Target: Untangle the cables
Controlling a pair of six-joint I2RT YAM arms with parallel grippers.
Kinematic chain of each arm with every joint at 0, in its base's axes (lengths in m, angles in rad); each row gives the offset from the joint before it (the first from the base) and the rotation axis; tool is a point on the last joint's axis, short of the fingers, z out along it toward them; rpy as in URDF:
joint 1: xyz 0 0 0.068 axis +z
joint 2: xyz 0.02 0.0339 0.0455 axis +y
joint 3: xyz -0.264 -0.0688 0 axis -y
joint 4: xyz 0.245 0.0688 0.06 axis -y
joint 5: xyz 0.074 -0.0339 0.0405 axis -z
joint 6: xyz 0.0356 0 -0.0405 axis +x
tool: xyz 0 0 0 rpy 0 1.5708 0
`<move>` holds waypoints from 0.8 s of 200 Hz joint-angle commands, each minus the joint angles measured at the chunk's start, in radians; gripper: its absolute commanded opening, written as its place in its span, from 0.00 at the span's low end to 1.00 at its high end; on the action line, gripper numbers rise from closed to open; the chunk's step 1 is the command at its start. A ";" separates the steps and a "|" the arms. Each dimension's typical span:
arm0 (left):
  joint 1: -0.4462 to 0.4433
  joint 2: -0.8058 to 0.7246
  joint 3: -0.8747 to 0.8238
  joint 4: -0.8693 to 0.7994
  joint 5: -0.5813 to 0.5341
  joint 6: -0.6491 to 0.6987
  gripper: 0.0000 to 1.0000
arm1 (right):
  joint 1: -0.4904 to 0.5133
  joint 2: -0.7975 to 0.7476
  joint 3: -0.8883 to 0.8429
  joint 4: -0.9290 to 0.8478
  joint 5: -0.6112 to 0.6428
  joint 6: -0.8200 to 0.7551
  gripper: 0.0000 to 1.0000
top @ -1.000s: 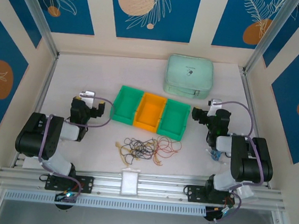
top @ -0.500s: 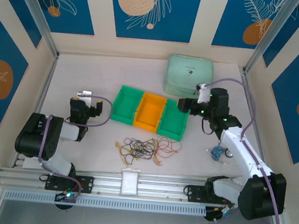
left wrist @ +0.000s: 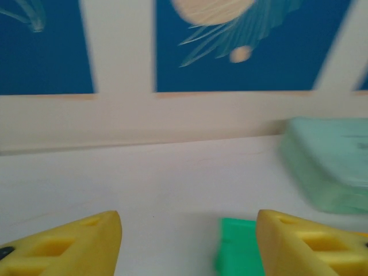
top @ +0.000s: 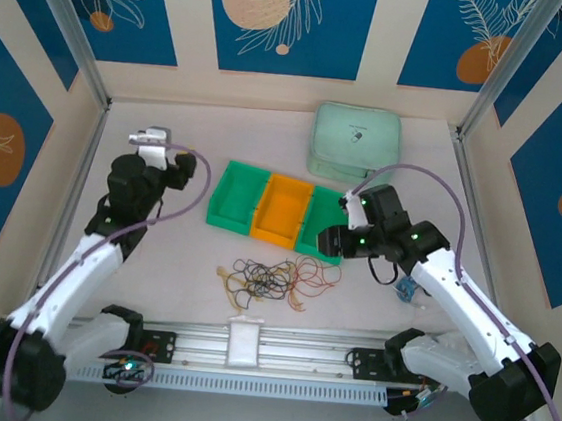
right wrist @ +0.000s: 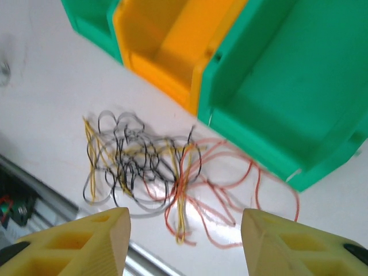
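Observation:
The cables (top: pixel 274 278) lie as one tangle of thin black, yellow and red-orange loops on the white table, in front of the bins. In the right wrist view the cables (right wrist: pixel 167 167) sit just beyond my fingertips, black and yellow on the left, red-orange on the right. My right gripper (top: pixel 330 241) hovers over the right green bin's near edge, open and holding nothing (right wrist: pixel 185 230). My left gripper (top: pixel 185 167) is raised left of the bins, pointing at the back wall. It is open and holds nothing (left wrist: pixel 188 241).
Three bins stand in a row behind the tangle: green (top: pixel 237 198), orange (top: pixel 283 211), green (top: pixel 325 225). A mint pouch (top: pixel 356 143) lies at the back right. A small blue item (top: pixel 408 289) rests by the right arm. The metal rail (top: pixel 266 355) runs close in front of the cables.
Both arms have unfolded. The right gripper swung left and up towards the tangle. The left gripper rose and moved towards the back. Both sets of jaws have narrowed.

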 commanded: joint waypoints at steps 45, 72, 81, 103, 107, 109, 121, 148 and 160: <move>-0.454 0.027 -0.071 -0.422 -0.087 -0.221 0.63 | 0.163 0.052 -0.088 -0.134 0.092 0.078 0.48; -0.494 0.129 -0.036 -0.407 -0.105 -0.234 0.63 | 0.196 0.084 -0.122 -0.075 0.117 0.118 0.48; -0.495 0.160 -0.015 -0.403 -0.098 -0.235 0.63 | 0.205 0.100 -0.127 -0.054 0.121 0.126 0.48; -0.494 0.218 0.034 -0.403 -0.084 -0.242 0.63 | 0.225 0.145 -0.127 -0.019 0.147 0.131 0.49; -0.495 0.225 0.039 -0.398 -0.078 -0.244 0.63 | 0.229 0.154 -0.127 -0.015 0.154 0.131 0.49; -0.494 0.227 0.041 -0.397 -0.075 -0.244 0.64 | 0.230 0.157 -0.126 -0.013 0.160 0.128 0.49; -0.495 0.238 0.045 -0.380 -0.056 -0.249 0.64 | 0.237 0.181 -0.124 0.002 0.172 0.121 0.49; -0.494 0.236 0.044 -0.372 -0.042 -0.253 0.64 | 0.237 0.231 -0.125 0.033 0.186 0.102 0.49; -0.495 0.225 0.044 -0.380 -0.044 -0.250 0.65 | 0.236 0.252 -0.127 0.046 0.196 0.096 0.49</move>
